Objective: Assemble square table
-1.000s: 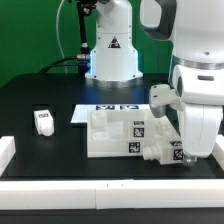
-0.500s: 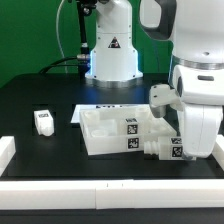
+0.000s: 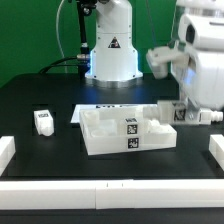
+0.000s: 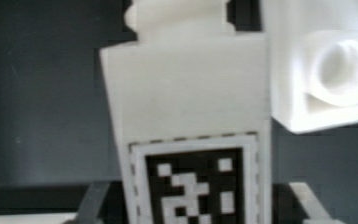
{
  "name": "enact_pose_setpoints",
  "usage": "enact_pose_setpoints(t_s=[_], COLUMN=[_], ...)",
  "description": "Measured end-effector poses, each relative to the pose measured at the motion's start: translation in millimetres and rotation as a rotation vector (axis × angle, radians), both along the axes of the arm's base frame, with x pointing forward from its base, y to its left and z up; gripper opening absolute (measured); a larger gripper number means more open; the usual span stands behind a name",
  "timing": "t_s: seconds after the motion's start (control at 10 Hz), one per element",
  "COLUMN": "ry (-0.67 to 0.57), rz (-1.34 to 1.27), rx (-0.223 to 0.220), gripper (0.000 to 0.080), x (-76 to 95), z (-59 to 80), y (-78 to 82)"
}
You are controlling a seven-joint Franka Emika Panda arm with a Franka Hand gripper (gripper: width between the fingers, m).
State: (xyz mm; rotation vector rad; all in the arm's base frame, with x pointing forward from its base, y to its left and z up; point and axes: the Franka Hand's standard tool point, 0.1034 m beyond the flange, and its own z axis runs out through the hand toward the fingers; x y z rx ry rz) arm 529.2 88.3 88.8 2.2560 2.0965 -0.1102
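Note:
The square table's white slab [image 3: 112, 132] lies on the black table with its rim and inner ribs up and tags on its front side. My gripper [image 3: 188, 113] hangs above the slab's end on the exterior view's right, shut on a white leg [image 3: 170, 112]. The leg is in the air, sticking out sideways toward the slab. In the wrist view the leg [image 4: 190, 100] with its black-and-white tag fills the middle, held between my gripper's [image 4: 197, 202] fingers, and a slab corner [image 4: 327, 70] shows beside it. A second leg [image 3: 43, 122] lies alone at the exterior view's left.
The marker board [image 3: 100, 107] lies behind the slab. Long white bars frame the work area at the front [image 3: 100, 188], the left [image 3: 5, 150] and the right [image 3: 215, 150]. The robot base [image 3: 110, 55] stands at the back.
My gripper has risen from table level by the slab's front corner on the exterior view's right, lifting the leg off the table. The slab has turned a little, and the other leg has not moved.

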Motion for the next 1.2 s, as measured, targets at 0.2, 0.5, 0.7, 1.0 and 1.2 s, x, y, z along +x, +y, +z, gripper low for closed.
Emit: enact_pose_setpoints(t_s=[0.2, 0.5, 0.7, 1.0, 1.2], ry=[-0.022, -0.015, 0.012, 0.048, 0.049], rz=[-0.079, -0.081, -0.046, -0.051, -0.049], rx=[0.008, 0.006, -0.015, -0.025, -0.024], gripper=[0.0285, 0.0285, 0.0286, 0.0286, 0.0287], x=[-15.0, -16.5, -46.0, -79.8, -80.2], z=[0.5, -1.5, 5.8, 3.6, 3.1], y=[0.6, -3.0, -46.0, -82.5, -81.9])
